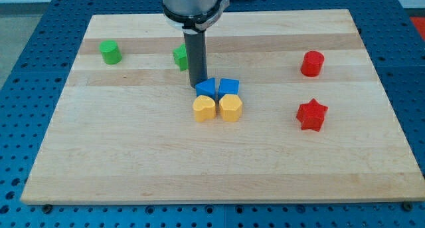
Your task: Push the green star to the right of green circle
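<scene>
You are seeing my tip (198, 87), which has no pincer, standing just right of the green star (180, 57); next it needs getting around it, pushing toward the green circle (110, 52).

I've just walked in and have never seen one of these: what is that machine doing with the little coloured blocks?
It is a robot arm ending in a dark rod. My tip sits just right of the green star, touching the cluster of two blue and two yellow blocks. The job is to push that star next to the green circle, which stands apart at the view's left; not yet done.
</scene>
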`<state>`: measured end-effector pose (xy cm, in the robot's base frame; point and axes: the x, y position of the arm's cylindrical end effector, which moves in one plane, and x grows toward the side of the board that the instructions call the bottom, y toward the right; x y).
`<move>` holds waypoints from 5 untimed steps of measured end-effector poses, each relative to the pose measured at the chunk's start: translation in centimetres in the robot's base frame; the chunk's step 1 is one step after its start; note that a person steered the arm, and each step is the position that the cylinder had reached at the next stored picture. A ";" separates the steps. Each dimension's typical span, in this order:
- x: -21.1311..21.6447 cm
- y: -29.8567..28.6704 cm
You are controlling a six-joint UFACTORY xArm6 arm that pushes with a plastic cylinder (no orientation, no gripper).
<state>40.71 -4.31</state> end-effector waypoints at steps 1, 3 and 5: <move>0.0 0.0; -2.7 -0.1; -4.4 -3.8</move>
<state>36.28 -8.08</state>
